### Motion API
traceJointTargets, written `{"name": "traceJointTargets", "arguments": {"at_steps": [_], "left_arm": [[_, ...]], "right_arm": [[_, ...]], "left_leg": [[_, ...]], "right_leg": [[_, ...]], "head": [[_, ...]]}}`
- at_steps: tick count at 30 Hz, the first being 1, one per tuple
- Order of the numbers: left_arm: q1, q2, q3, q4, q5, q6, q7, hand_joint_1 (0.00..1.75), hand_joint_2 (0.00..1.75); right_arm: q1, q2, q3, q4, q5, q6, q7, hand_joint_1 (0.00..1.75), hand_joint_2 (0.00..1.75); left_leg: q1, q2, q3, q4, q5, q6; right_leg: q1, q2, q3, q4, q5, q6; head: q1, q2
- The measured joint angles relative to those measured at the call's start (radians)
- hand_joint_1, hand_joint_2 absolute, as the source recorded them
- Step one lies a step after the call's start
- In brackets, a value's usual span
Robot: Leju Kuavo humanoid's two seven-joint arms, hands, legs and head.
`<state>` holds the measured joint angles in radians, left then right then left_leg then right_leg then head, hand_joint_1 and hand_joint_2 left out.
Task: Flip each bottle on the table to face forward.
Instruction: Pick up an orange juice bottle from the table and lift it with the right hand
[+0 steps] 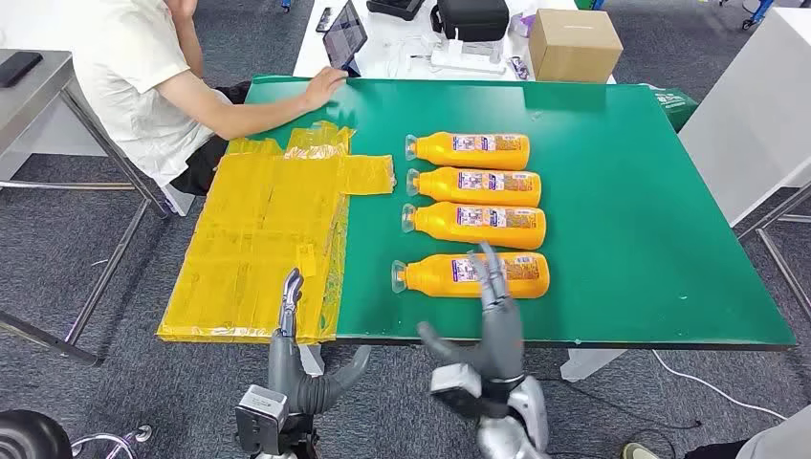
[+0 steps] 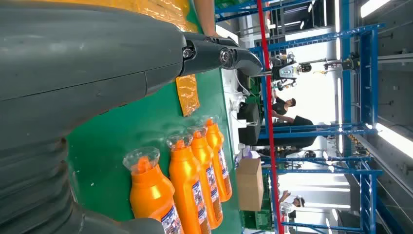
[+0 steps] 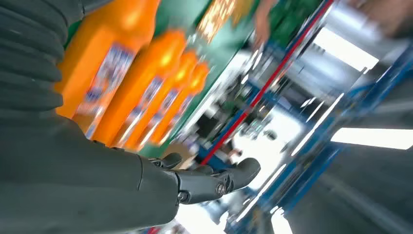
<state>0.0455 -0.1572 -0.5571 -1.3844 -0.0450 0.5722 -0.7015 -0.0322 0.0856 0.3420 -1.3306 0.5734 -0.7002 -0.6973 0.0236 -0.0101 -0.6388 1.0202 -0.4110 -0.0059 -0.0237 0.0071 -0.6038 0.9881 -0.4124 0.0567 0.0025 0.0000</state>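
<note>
Several orange bottles with clear caps lie on their sides in a column on the green table (image 1: 631, 191), caps to the left, labels up. The nearest bottle (image 1: 440, 275) lies close to the front edge; beyond it are the second (image 1: 473, 223), third (image 1: 473, 184) and farthest bottle (image 1: 467, 150). My right hand (image 1: 493, 316) reaches up over the front edge with its fingers spread, their tips over the nearest bottle's label, holding nothing. My left hand (image 1: 292, 359) is raised open at the table's front edge. In the left wrist view the bottles (image 2: 192, 187) lie side by side.
A yellow taped sheet (image 1: 268, 239) covers the table's left part. A person in a white shirt (image 1: 134, 76) sits at the far left corner with a hand (image 1: 325, 88) on the table. A cardboard box (image 1: 572, 43), a tablet (image 1: 344, 36) and a black bag (image 1: 471, 19) stand behind.
</note>
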Motion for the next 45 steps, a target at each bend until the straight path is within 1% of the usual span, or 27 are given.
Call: {"name": "traceJointTargets", "arguments": {"at_steps": [2, 6, 10, 13, 17, 22, 26, 31, 33, 36, 40, 45], "left_arm": [[0.000, 0.000, 0.000, 0.000, 0.003, -0.004, 0.000, 0.00, 1.75], [-0.002, 0.000, 0.003, 0.000, 0.023, -0.042, 0.000, 0.00, 1.75], [-0.004, -0.001, 0.004, 0.002, 0.036, -0.061, 0.000, 0.00, 1.75], [-0.004, -0.002, 0.006, 0.007, 0.045, -0.062, 0.000, 0.00, 1.75], [-0.004, -0.003, 0.006, 0.011, 0.045, -0.064, 0.000, 0.00, 1.75], [-0.004, -0.003, 0.006, 0.012, 0.047, -0.069, 0.000, 0.00, 1.75], [-0.004, -0.003, 0.006, 0.014, 0.047, -0.069, 0.000, 0.00, 1.75], [-0.006, -0.005, 0.005, 0.015, 0.046, -0.065, 0.000, 0.00, 1.75], [-0.009, -0.008, 0.004, 0.016, 0.045, -0.064, 0.000, 0.00, 1.75], [-0.013, -0.010, 0.003, 0.018, 0.044, -0.064, 0.000, 0.00, 1.75], [-0.015, -0.011, 0.003, 0.022, 0.044, -0.070, 0.000, 0.00, 1.75], [-0.016, -0.011, 0.003, 0.030, 0.044, -0.074, 0.000, 0.00, 1.75]], "right_arm": [[-0.010, -0.002, -0.030, 0.019, 0.051, 0.000, 0.007, 0.00, 1.75], [-0.055, -0.012, -0.133, 0.110, 0.227, -0.001, 0.038, 0.00, 1.75], [-0.098, -0.023, -0.216, 0.175, 0.382, -0.001, 0.065, 0.00, 1.75], [-0.122, -0.034, -0.255, 0.210, 0.453, -0.001, 0.100, 0.00, 1.75], [-0.145, -0.052, -0.262, 0.248, 0.493, -0.001, 0.140, 0.00, 1.75], [-0.157, -0.064, -0.264, 0.275, 0.502, -0.001, 0.148, 0.00, 1.75], [-0.164, -0.068, -0.266, 0.290, 0.493, -0.001, 0.145, 0.00, 1.75], [-0.179, -0.062, -0.266, 0.311, 0.444, -0.001, 0.110, 0.00, 1.75], [-0.184, -0.059, -0.259, 0.324, 0.471, -0.001, 0.137, 0.00, 1.75], [-0.193, -0.066, -0.234, 0.356, 0.541, -0.001, 0.210, 0.00, 1.75], [-0.204, -0.092, -0.208, 0.390, 0.635, -0.001, 0.308, 0.00, 1.75], [-0.229, -0.124, -0.199, 0.410, 0.731, -0.001, 0.380, 0.00, 1.75]], "left_leg": [[0.000, 0.000, 0.000, 0.000, 0.000, 0.000], [0.000, 0.000, 0.000, 0.000, 0.000, 0.000], [0.000, 0.000, 0.000, 0.000, 0.000, 0.000], [0.000, 0.000, 0.000, 0.000, 0.000, 0.000], [0.000, 0.000, 0.000, 0.000, 0.000, 0.000], [0.000, 0.000, 0.000, 0.000, 0.000, 0.000], [0.000, 0.000, 0.000, 0.000, 0.000, 0.000], [0.000, 0.000, 0.000, 0.000, 0.000, 0.000], [0.000, 0.000, 0.000, 0.000, 0.000, 0.000], [0.000, 0.000, 0.000, 0.000, 0.000, 0.000], [0.000, 0.000, 0.000, 0.000, 0.000, 0.000], [0.000, 0.000, -0.001, 0.000, 0.000, 0.000]], "right_leg": [[0.000, 0.000, 0.000, 0.000, 0.000, 0.000], [0.000, 0.000, 0.000, 0.000, 0.000, 0.000], [0.000, 0.000, 0.000, 0.000, 0.000, 0.000], [0.000, 0.000, 0.000, 0.000, 0.000, 0.000], [0.000, 0.000, 0.000, 0.000, 0.000, 0.000], [0.000, 0.000, 0.000, 0.000, 0.000, 0.000], [0.000, 0.000, 0.000, 0.000, 0.000, 0.000], [0.000, 0.000, 0.000, 0.000, 0.000, 0.000], [0.000, 0.000, 0.000, 0.000, 0.000, 0.000], [0.000, 0.000, 0.000, 0.000, 0.000, 0.000], [0.000, 0.000, 0.000, 0.000, 0.000, 0.000], [0.000, 0.000, 0.000, 0.000, 0.000, 0.000]], "head": [[0.000, 0.000], [0.000, 0.000], [0.000, 0.000], [0.000, 0.000], [0.000, 0.000], [0.000, 0.000], [0.000, 0.000], [0.000, 0.000], [0.000, 0.000], [0.000, 0.000], [0.000, 0.000], [0.000, 0.000]]}}
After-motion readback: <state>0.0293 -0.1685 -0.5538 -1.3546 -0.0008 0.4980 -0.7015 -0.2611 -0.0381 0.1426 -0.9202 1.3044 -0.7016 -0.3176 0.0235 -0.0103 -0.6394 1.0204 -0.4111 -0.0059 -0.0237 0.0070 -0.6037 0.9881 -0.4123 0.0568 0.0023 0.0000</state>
